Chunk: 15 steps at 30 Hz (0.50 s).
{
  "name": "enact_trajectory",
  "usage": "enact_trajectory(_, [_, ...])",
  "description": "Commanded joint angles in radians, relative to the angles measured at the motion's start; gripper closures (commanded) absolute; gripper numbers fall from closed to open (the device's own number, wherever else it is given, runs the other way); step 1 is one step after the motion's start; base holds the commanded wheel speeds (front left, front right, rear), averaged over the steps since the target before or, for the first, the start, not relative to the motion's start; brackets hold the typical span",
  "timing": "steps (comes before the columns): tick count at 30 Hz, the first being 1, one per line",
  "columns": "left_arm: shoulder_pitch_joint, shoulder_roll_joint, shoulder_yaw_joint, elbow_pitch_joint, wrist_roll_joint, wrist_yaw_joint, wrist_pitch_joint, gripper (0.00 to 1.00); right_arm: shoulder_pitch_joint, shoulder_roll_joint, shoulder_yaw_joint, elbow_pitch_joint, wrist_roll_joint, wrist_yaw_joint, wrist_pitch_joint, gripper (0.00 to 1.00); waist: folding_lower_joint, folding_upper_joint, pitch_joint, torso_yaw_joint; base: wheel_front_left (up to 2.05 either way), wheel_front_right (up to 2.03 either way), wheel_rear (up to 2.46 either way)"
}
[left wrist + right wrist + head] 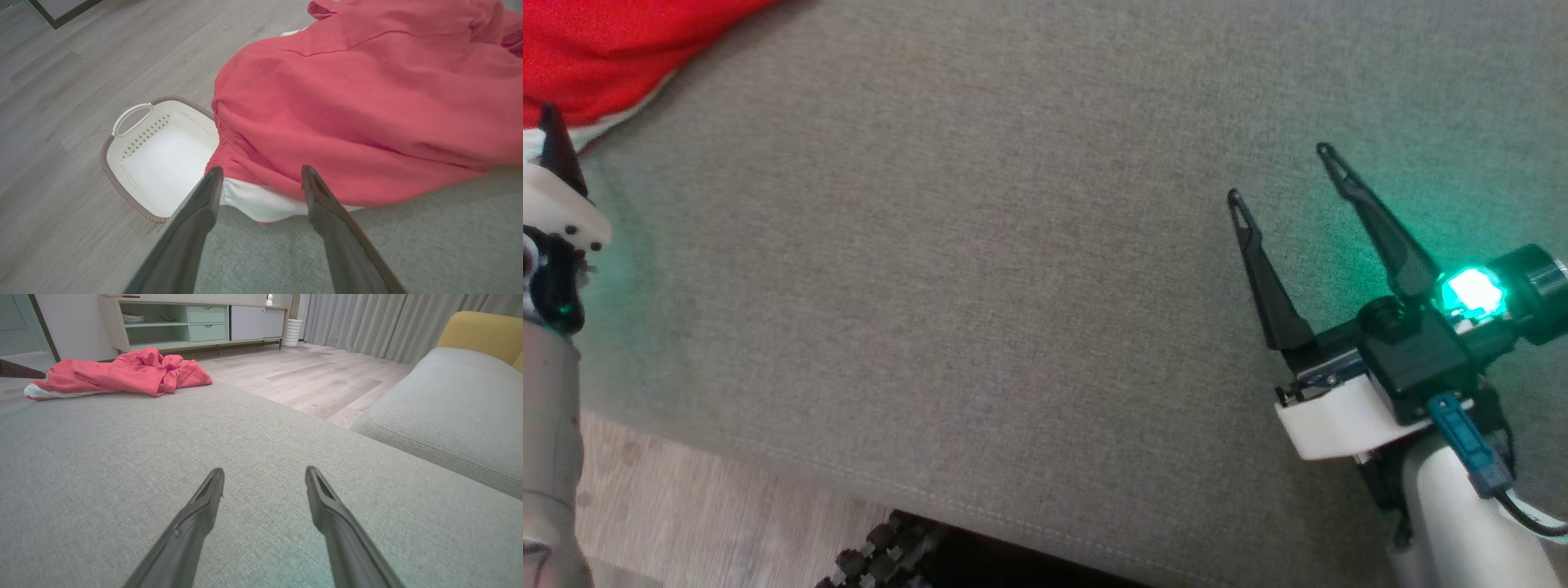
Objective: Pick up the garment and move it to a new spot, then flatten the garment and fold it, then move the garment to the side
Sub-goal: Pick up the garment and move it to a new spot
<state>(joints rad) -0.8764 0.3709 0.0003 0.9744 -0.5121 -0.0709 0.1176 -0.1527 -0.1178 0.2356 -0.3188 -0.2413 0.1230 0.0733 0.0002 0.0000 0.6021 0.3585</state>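
**Inspector:** Location of the garment?

**Assistant:** The red garment (367, 102), with a white hem showing, lies crumpled at the far left end of the grey sofa seat (972, 286). From the left wrist, its edge overlaps a white basket (167, 163) standing on the wood floor (61, 81).

**Inspector:** Left arm?

**Assistant:** The left gripper (262, 169) reaches low along the seat, fingers aimed at the white hem. Cannot tell whether the tips touch the cloth. Jaws spread wide, nothing between them.

**Inspector:** Right arm?

**Assistant:** The right gripper (1279, 172) is over bare seat on the right, well apart from the garment. Its fingers slant up and slightly left in the head view. Jaws wide apart, empty.
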Motion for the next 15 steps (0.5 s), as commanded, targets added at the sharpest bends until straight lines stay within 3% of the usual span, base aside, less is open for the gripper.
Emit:
enact_trajectory(1, [-0.021,0.069,0.034,-0.002,-0.005,0.003,-0.013,0.00,0.005,-0.002,0.025,-0.050,-0.012,0.008,0.011,0.00,-0.0002,0.0000,0.030,-0.011,0.00,0.00,0.00])
enact_trajectory(10, [-0.086,0.037,0.030,0.163,-0.035,-0.014,0.013,0.00,0.011,-0.006,0.027,-0.107,-0.017,0.008,0.029,0.00,-0.0002,0.0000,0.071,-0.022,0.00,0.00,0.00])
enact_trajectory(11, [-0.090,0.037,0.029,0.175,-0.039,-0.018,0.020,0.05,0.009,-0.005,0.028,-0.109,-0.016,0.008,0.028,0.00,-0.0002,0.0000,0.072,-0.025,0.00,0.00,0.00])
enact_trajectory(12, [-0.094,0.036,0.027,0.187,-0.041,-0.022,0.028,0.45,0.007,-0.004,0.028,-0.111,-0.016,0.008,0.027,0.00,-0.0002,0.0000,0.074,-0.027,0.00,0.00,0.00])
enact_trajectory(14, [-0.102,0.034,0.024,0.201,-0.047,-0.031,0.032,1.00,0.003,-0.001,0.026,-0.113,-0.016,0.008,0.023,0.00,-0.0002,0.0000,0.075,-0.031,0.00,0.00,0.00])
enact_trajectory(15, [-0.105,0.035,0.023,0.208,-0.049,-0.034,0.031,1.00,0.001,0.000,0.025,-0.113,-0.016,0.008,0.020,0.00,-0.0002,0.0000,0.075,-0.033,0.00,0.00,0.00])
